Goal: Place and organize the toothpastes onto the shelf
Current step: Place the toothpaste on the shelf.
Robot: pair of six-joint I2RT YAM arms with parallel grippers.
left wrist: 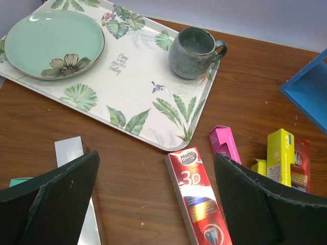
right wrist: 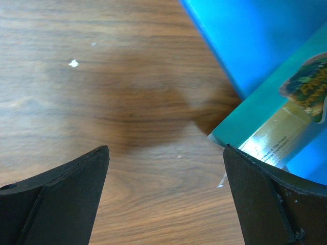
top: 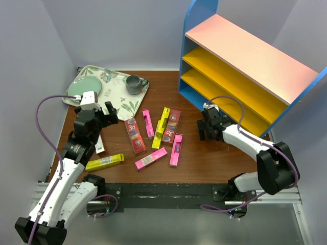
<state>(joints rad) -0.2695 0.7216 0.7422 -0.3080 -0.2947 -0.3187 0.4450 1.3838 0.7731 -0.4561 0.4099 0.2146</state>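
1. The slim cardboard toothpaste cartons lie flat on the brown wooden table (top: 204, 161), most of them in a loose cluster between the two arms. The cluster holds a dark red carton (top: 134, 136), a bright pink carton (top: 147, 124) just right of it and a yellow carton (top: 161, 128) close against a second dark red carton (top: 172, 124). Another pink carton (top: 176, 149) and a slanted pink carton (top: 150, 158) lie nearer the arm bases.
2. A second yellow carton (top: 104, 162) lies apart at the left, near the left arm. A white carton (top: 99, 145) is partly hidden under that arm's wrist.
3. A teal carton (right wrist: 265, 127) shows in the right wrist view, close to the shelf's blue panel; whether they touch cannot be told.
4. The large tiered shelf (top: 245, 53), with blue side panels, a pale pink top board and yellow-orange boards, stands at the far right of the table.
5. The left gripper (left wrist: 157, 168) hovers high with its jaws spread wide, holding nothing. The first dark red carton lies on the wood below the gap.
6. The right gripper (right wrist: 166, 150) hangs low by the shelf's near corner, jaws wide, with only bare wood between them.
7. A floral tray (top: 115, 99) at the far left carries a pale green plate (top: 84, 88) and a grey mug (top: 134, 84).
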